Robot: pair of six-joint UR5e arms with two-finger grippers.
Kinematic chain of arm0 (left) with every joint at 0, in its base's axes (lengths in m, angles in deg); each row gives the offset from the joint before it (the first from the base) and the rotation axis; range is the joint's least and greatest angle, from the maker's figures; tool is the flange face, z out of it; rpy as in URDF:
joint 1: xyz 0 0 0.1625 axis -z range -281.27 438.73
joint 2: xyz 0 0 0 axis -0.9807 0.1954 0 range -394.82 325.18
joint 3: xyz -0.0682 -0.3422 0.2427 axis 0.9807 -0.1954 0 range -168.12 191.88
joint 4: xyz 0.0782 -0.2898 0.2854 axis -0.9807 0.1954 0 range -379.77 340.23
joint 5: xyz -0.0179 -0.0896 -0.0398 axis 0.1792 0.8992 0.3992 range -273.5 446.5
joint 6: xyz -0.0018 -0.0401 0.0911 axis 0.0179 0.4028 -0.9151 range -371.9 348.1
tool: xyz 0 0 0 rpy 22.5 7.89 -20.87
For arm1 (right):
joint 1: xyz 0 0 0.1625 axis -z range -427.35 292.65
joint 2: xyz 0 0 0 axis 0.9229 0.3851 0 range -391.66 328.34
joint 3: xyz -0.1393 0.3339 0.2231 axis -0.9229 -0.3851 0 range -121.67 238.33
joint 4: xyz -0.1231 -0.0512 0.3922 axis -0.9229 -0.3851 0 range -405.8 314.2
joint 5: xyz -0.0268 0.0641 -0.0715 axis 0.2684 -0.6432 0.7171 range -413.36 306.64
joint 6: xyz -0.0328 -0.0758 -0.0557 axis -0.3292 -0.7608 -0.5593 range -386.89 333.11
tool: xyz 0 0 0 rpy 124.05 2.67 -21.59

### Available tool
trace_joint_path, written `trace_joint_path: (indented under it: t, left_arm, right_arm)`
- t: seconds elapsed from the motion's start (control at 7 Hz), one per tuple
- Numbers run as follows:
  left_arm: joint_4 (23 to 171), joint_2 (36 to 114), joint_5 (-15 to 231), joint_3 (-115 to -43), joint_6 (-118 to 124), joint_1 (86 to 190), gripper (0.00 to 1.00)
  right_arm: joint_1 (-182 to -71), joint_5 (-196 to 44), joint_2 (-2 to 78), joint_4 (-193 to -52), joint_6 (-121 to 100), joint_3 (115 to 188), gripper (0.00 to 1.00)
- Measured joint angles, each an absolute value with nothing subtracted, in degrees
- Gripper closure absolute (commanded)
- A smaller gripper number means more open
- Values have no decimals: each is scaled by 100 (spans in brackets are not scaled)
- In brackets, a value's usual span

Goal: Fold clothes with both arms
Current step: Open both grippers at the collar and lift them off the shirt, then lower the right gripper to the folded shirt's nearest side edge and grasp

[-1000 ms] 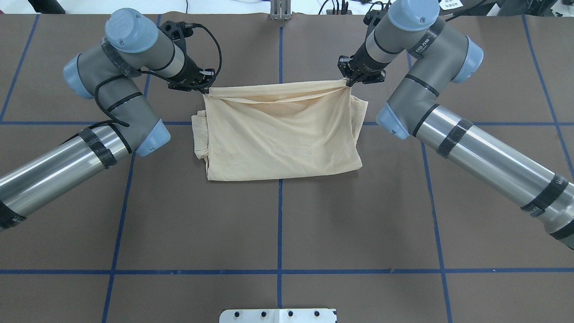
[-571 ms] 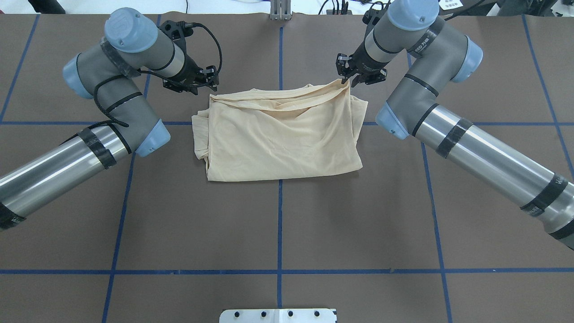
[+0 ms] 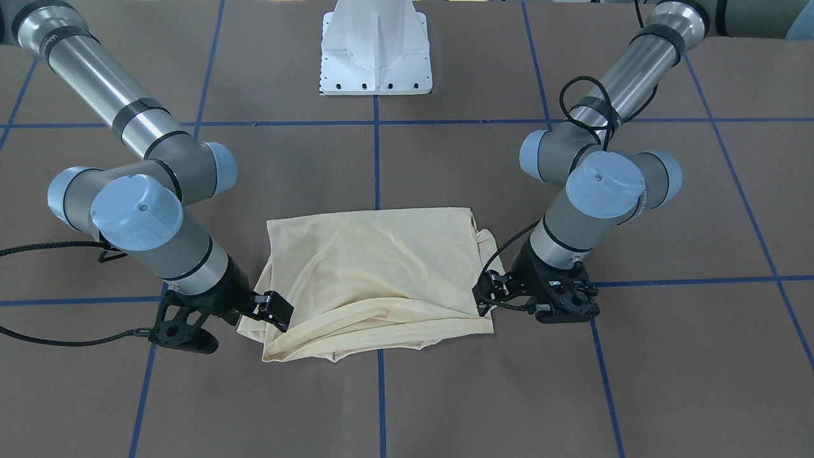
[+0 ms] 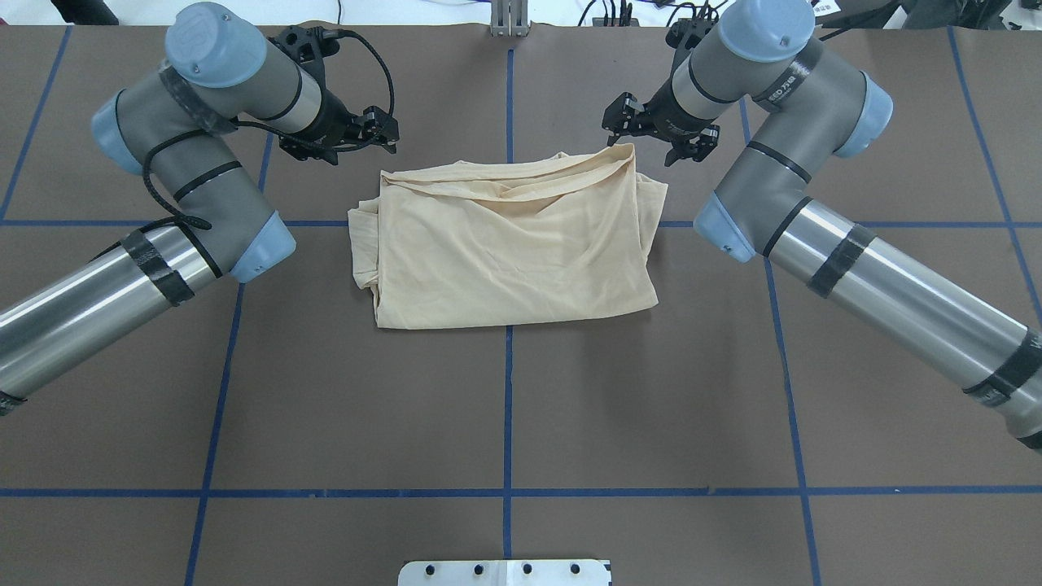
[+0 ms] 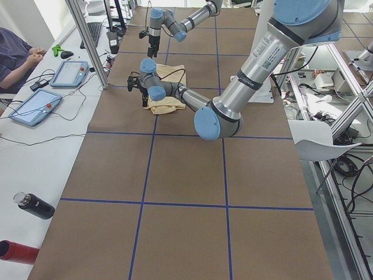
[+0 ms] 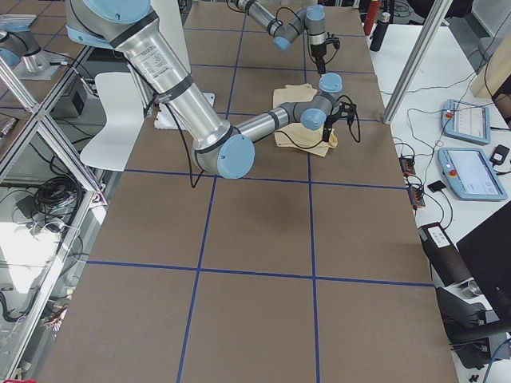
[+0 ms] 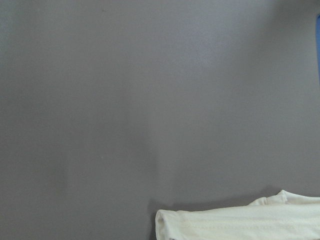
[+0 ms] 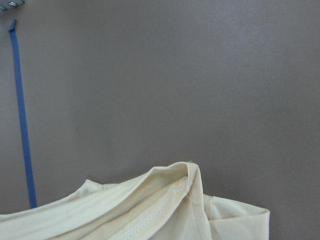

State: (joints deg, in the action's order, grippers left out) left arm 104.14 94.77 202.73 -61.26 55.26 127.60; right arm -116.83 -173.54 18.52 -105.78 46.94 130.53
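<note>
On the brown worktop (image 4: 342, 407), a little beyond its middle, the cream shirt (image 4: 505, 244) lies folded into a rough rectangle. Just off its far left corner hangs the left claw (image 4: 389, 134) with fingers apart, holding nothing. The right claw (image 4: 649, 142), also spread and empty, is just beside the far right corner.

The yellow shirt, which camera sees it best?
The overhead exterior view: the whole folded shirt lies in plain sight on the table. The front-facing view shows it nearly as well; side views show it small; wrist cameras catch only edges.
</note>
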Motion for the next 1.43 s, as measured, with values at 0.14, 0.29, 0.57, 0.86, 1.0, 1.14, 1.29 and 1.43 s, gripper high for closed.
trace_joint_path:
  t: [0.14,0.29,0.57,0.86,1.0,1.14,1.29,1.43]
  left_arm:
    - [10293,9395,20306,-6362,5534,12768,0]
    - [10216,9354,20319,-6500,5548,12768,0]
    - [10172,9266,20310,-6706,5568,12772,0]
    - [10168,9211,20299,-6851,5578,12771,0]
    - [10167,9207,20294,-6885,5583,12769,0]
    - [10164,9200,20290,-6905,5583,12769,0]
    - [10162,9196,20287,-6911,5580,12769,0]
    - [10161,9194,20287,-6917,5578,12769,0]
  right_arm:
    - [-11582,-17403,2152,-10582,4759,13469,1]
    - [-11422,-17425,2466,-10579,4891,13837,1]
    - [-11105,-17433,2864,-10583,5190,14238,1]
    - [-10886,-17442,3180,-10618,5295,14524,2]
    - [-10767,-17419,3227,-10629,5304,14540,2]
    - [-10642,-17389,3243,-10634,5307,14526,7]
    - [-10551,-17365,3245,-10635,5308,14519,26]
    - [-10511,-17362,3245,-10638,5309,14521,60]
